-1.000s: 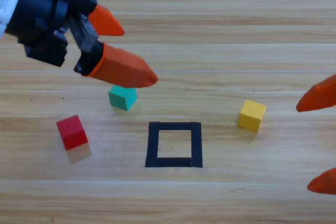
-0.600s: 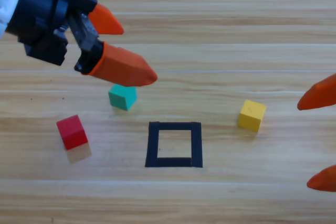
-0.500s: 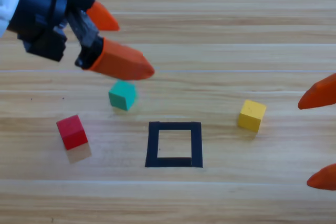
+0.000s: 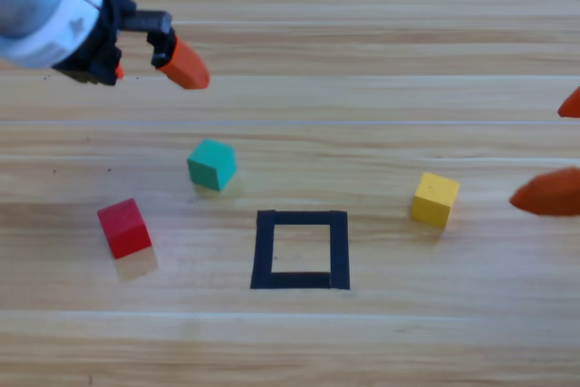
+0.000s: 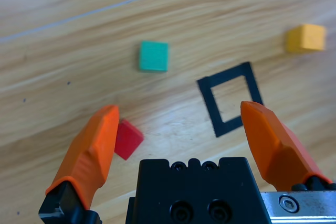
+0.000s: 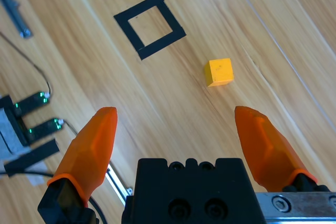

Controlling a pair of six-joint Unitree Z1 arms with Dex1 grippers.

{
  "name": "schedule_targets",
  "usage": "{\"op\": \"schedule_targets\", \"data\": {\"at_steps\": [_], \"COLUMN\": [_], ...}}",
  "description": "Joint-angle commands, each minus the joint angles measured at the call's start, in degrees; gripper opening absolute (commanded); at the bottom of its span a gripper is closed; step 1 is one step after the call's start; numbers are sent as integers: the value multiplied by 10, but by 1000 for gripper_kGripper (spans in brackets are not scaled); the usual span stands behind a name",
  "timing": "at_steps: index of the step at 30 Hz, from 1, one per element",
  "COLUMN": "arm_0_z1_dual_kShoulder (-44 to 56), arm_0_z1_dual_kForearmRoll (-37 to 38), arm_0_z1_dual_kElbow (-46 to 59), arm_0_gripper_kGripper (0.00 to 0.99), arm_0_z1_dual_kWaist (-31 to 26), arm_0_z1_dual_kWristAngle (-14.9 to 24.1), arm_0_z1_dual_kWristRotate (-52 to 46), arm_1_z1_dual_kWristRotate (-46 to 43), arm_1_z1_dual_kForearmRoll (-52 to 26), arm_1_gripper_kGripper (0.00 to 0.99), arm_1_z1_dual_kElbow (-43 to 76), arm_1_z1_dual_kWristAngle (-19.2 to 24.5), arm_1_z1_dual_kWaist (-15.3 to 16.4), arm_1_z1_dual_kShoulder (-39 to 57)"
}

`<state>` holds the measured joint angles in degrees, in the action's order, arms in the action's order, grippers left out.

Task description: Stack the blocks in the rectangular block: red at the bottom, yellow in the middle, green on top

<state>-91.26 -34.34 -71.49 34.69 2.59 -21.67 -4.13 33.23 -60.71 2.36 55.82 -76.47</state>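
While left gripper [image 5: 178,124] hangs at table's upper left, jaws spread wide, grasping nothing, right gripper [image 6: 176,124] waits at right edge, jaws likewise apart. Red cube [image 4: 124,227] sits left of tape square [image 4: 301,249]; green cube [image 4: 212,165] up-left of it; yellow cube [image 4: 434,199] right. All apart, unstacked.

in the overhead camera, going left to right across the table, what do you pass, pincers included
red cube → left pincer → teal-green cube → black tape square → yellow cube → right pincer, at the picture's right edge.
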Motion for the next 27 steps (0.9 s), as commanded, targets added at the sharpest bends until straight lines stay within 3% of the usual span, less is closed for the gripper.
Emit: {"op": "schedule_targets", "data": {"at_steps": [1, 7, 11, 16, 27], "arm_0_z1_dual_kShoulder": [-47, -121, -183, -209, -227], "arm_0_z1_dual_kForearmRoll": [-17, -107, -155, -168, -168], "arm_0_z1_dual_kElbow": [30, -16, -54, -58, -51], "arm_0_gripper_kGripper": [990, 990, 990, 990, 990], "arm_0_z1_dual_kWaist": [-44, -51, -45, -32, -1], "arm_0_z1_dual_kWristAngle": [44, 91, 107, 90, 46], "arm_0_z1_dual_kWristRotate": [-78, -187, -244, -290, -348], "arm_1_z1_dual_kWristRotate": [117, 208, 229, 298, 454], "arm_1_z1_dual_kForearmRoll": [-33, -37, -32, 20, 19], "arm_1_gripper_kGripper": [988, 986, 980, 948, 956], "arm_1_z1_dual_kElbow": [10, -25, -57, -118, -153], "arm_1_z1_dual_kWristAngle": [61, 58, 81, 77, 15], "arm_1_z1_dual_kWaist": [-2, -8, -14, -32, -110], "arm_1_z1_dual_kShoulder": [-70, -135, -226, -327, -354]}}
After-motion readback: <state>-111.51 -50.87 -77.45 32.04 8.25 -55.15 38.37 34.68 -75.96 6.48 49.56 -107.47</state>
